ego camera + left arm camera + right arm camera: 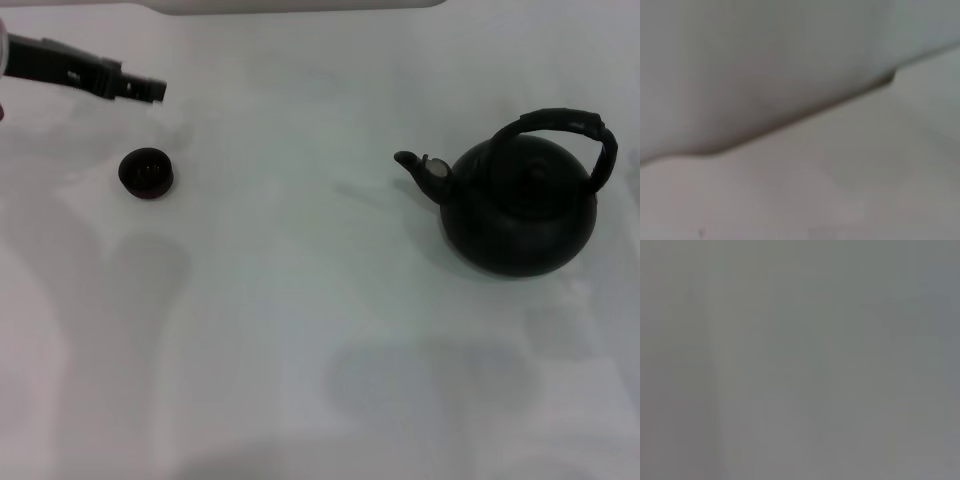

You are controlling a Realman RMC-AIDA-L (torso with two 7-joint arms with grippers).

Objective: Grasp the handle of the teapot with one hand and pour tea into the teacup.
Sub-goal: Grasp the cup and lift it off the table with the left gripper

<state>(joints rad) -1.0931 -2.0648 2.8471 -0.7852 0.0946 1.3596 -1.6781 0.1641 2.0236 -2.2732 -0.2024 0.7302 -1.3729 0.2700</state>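
In the head view, the round matte-black teapot (520, 205) stands upright on the right side of the white table (300, 300). Its short spout (412, 162) points left and its arched black handle (570, 128) rises over the top. The tiny dark teacup (147, 172) sits at the left, well apart from the pot. My left gripper (150, 89) reaches in from the upper left, just behind and above the cup, touching nothing. No tea shows. The right gripper is out of view.
A pale object's edge (300, 5) lies along the table's far side. The left wrist view shows only a blurred white surface and a grey wall edge (790, 120). The right wrist view is plain grey.
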